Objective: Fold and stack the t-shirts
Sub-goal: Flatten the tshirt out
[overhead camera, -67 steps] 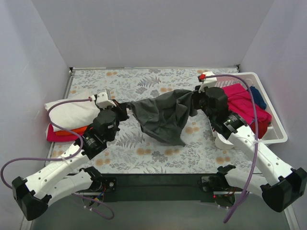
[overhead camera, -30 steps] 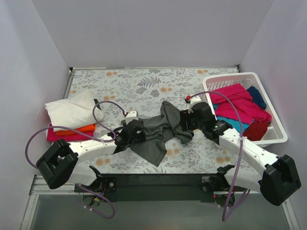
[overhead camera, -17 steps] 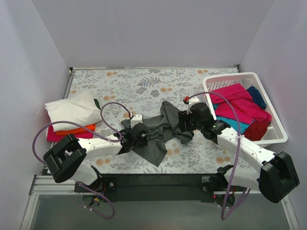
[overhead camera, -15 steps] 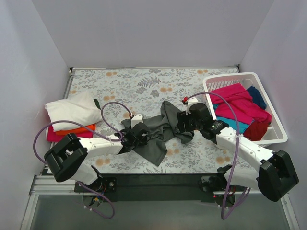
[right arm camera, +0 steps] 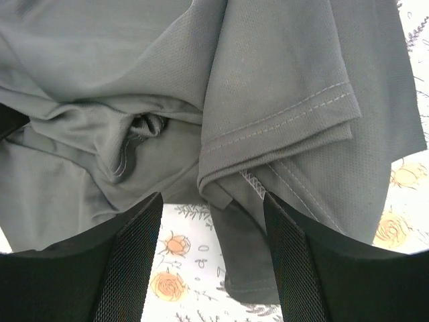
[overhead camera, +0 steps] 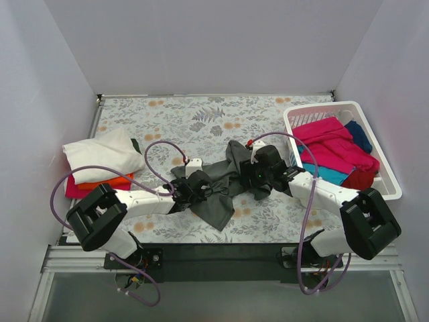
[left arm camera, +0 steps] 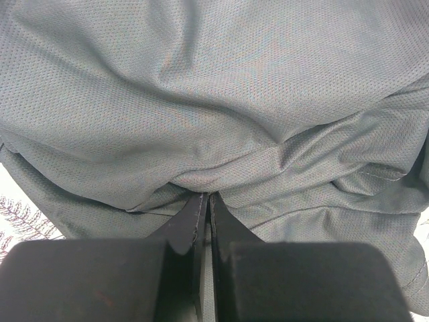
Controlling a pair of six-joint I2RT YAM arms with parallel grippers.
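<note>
A dark grey t-shirt [overhead camera: 221, 191] lies crumpled on the flowered table, near the front middle. My left gripper [overhead camera: 200, 186] sits low at its left side. In the left wrist view the left gripper [left arm camera: 206, 196] is shut, with a thin fold of the grey t-shirt [left arm camera: 214, 80] pinched between its tips. My right gripper [overhead camera: 253, 178] rests at the shirt's right side. In the right wrist view the right gripper [right arm camera: 213, 201] is open. A doubled hem of the grey t-shirt [right arm camera: 268, 80] hangs between its fingers, above the tablecloth.
At the left lies a stack: a white t-shirt [overhead camera: 100, 154] on an orange one [overhead camera: 110, 181] and a magenta one [overhead camera: 76, 190]. A white slatted basket [overhead camera: 387, 191] at the right holds magenta pink [overhead camera: 328, 137], navy [overhead camera: 360, 134], teal [overhead camera: 328, 173] and maroon [overhead camera: 358, 180] shirts.
Both arms have come down from holding the grey shirt spread in the air to the table. The left gripper has since shut on a fold. The right gripper has slid left, now open.
</note>
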